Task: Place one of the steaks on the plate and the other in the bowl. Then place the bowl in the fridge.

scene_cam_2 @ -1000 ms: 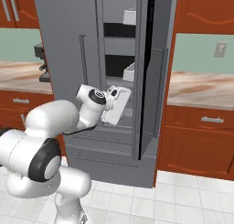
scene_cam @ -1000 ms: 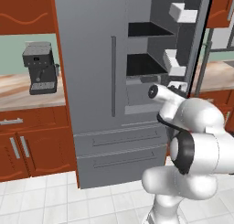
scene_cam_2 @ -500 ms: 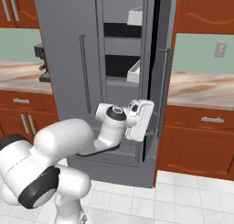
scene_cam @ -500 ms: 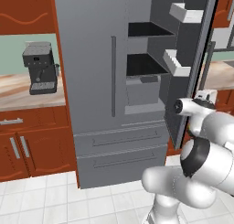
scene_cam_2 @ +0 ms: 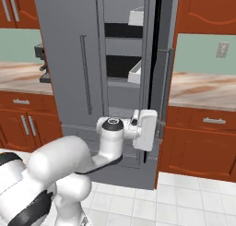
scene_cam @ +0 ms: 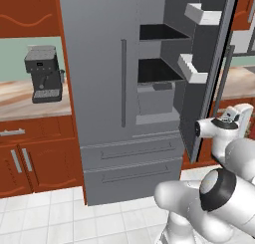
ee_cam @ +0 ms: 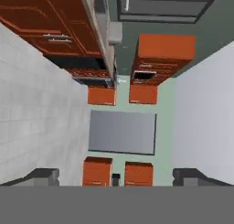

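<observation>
grey fridge (scene_cam: pixel 114 88) stands with its right door (scene_cam_2: pixel 159 59) swung open, and the shelves in view are empty, no bowl yet. gripper (ee_cam: pixel 116 175) spread wide, empty, by the door; the bowl still has to go in.

1. The tall grey fridge (scene_cam: pixel 99 88) looks like matt brushed metal, with smooth bar handles.
2. The white door bins (scene_cam: pixel 191 68) look like plain plastic.
3. Beside the fridge, the reddish cabinets (scene_cam: pixel 30 158) show glossy wood.
4. The surface (scene_cam_2: pixel 203 89) above them looks like polished, veined stone.
5. The floor (scene_cam: pixel 50 218) is pale, smooth tile.
</observation>
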